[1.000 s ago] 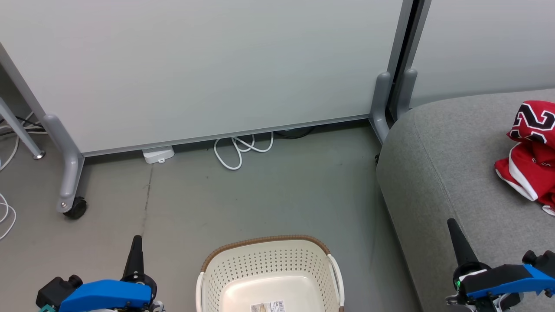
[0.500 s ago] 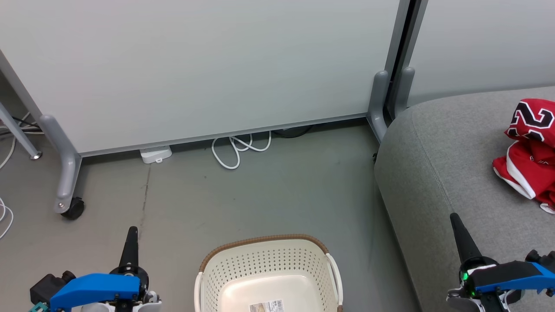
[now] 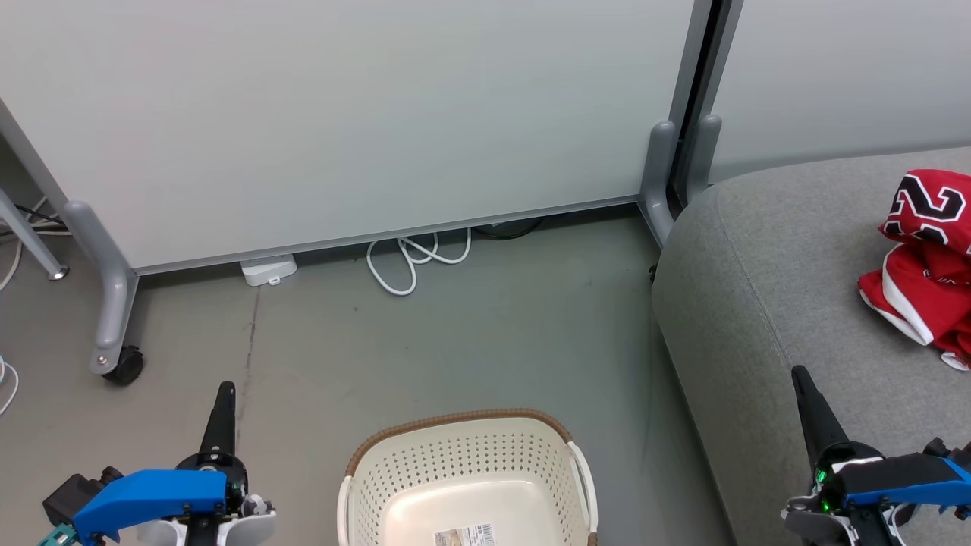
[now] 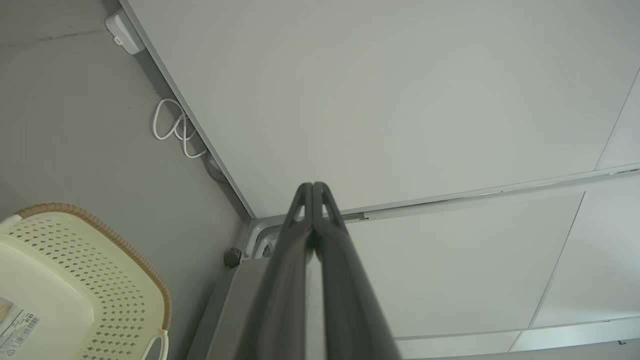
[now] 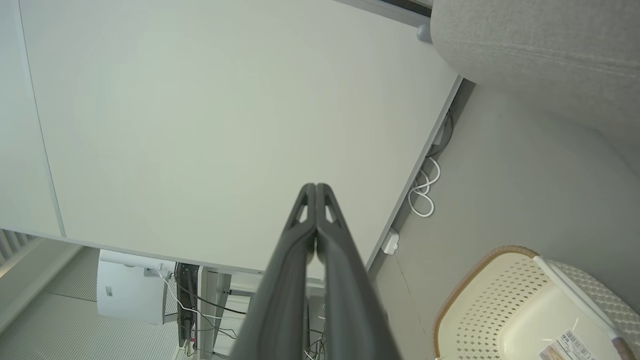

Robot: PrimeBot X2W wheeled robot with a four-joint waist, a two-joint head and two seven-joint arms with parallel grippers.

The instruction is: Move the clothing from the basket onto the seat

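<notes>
– Head view, where's the red white-trimmed jersey clothing (image 3: 922,265)?
– On the light-grey fabric sofa seat (image 3: 758,265), 3 o'clock; cream perforated plastic basket (image 3: 455,419) at 6. Both left gripper (image 3: 224,390) and right gripper (image 3: 798,374) pressed together.

The cream perforated plastic basket (image 3: 455,462) is viewed downward from the head and obliquely, nearby, in both wrist views.

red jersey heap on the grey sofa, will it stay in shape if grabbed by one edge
Probably not: the crumpled red white-trimmed jersey fabric lies in soft folds, so it should droop and unfold. It looks thin, so likely light.
</notes>
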